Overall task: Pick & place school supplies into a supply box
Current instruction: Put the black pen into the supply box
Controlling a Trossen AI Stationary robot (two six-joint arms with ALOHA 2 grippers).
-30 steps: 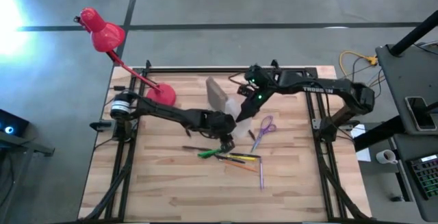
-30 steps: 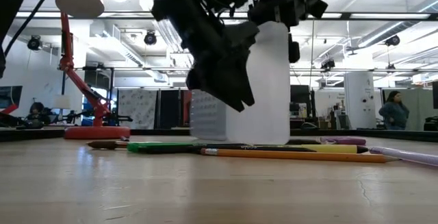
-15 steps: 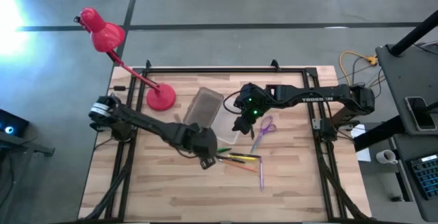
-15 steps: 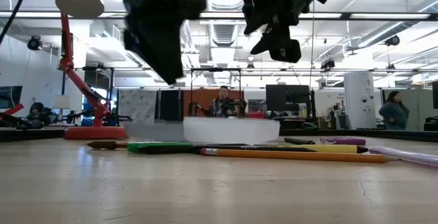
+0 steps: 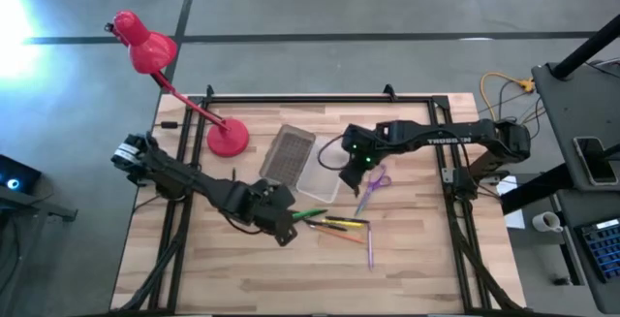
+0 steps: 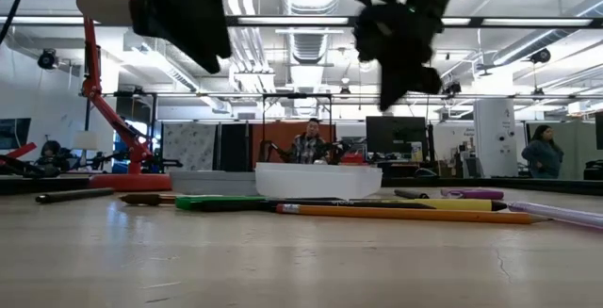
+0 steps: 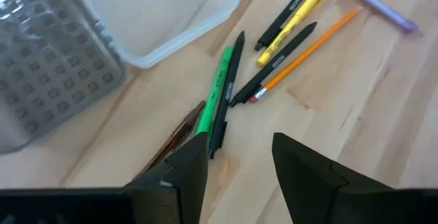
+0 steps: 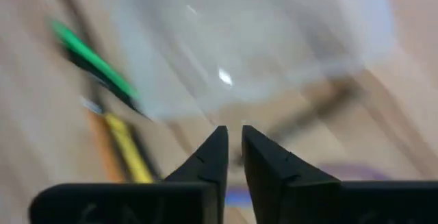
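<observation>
The supply box (image 5: pixel 302 160) lies open and flat on the table (image 5: pixel 223 269), near the middle and toward the far edge, its grey half beside its clear half. Just in front of it lie the pens and pencils (image 5: pixel 334 225), and the purple scissors (image 5: pixel 374 182) sit to their right. The near side of the table is bare wood.

The left gripper (image 5: pixel 284 232) hangs over the left end of the pens, its fingers (image 7: pixel 181 166) spread apart and holding nothing. The right gripper (image 5: pixel 351 179) hangs between the box and the scissors, its fingers (image 8: pixel 212 157) nearly together with nothing between them. A red lamp (image 5: pixel 226 138) stands near the far left corner.
</observation>
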